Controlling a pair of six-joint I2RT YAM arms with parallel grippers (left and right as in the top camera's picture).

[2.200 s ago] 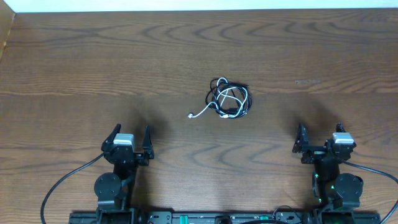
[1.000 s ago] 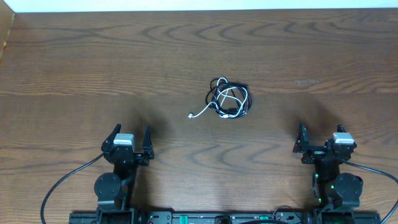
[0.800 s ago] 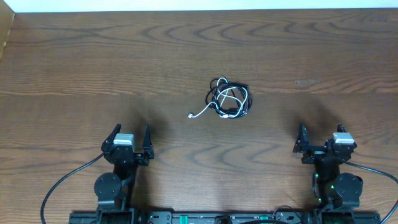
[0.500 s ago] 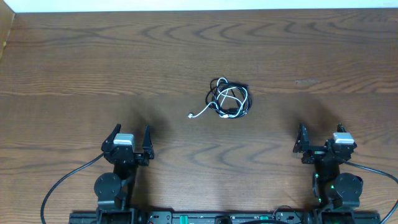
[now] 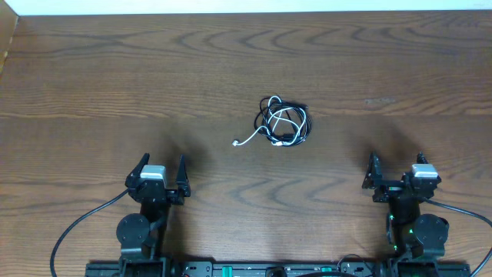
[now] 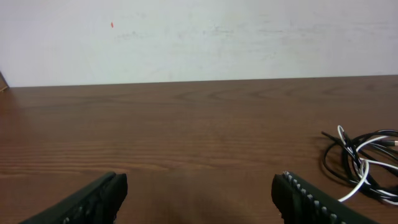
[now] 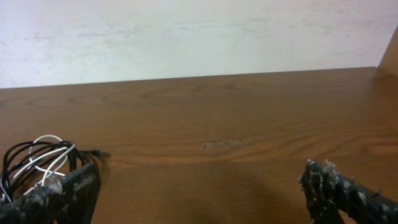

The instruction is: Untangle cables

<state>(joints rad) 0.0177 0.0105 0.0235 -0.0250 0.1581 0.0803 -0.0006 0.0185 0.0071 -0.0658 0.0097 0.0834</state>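
I am seeing the left gripper (image 5: 162, 163) hovering near the front edge with its two black fingers (image 6: 93, 199) standing wide apart and nothing between them; the right gripper (image 5: 397, 161) is sitting likewise on its own side, its speckled black fingers (image 7: 339, 186) spread fully and gripping nothing.

Both are resting over the dark brown wood-grain table (image 5: 92, 77), well apart from each other; thick black wires (image 5: 77, 227) are trailing from the grippers.

Further out, between the two arms and well beyond them, the thin black and white cables (image 5: 282, 123) are lying bunched in one loose coil on the bare wood; a white plug end (image 5: 237, 142) is straggling out toward the left side.

From the left wrist the cables (image 6: 360, 165) are being cut off by the right edge of the picture; from the right wrist the cables (image 7: 40, 158) are partly hiding behind the near finger.

I am unable to make out how the strands are crossing; they are too small; a faint pale scuff (image 7: 225, 144) is showing on the wood.
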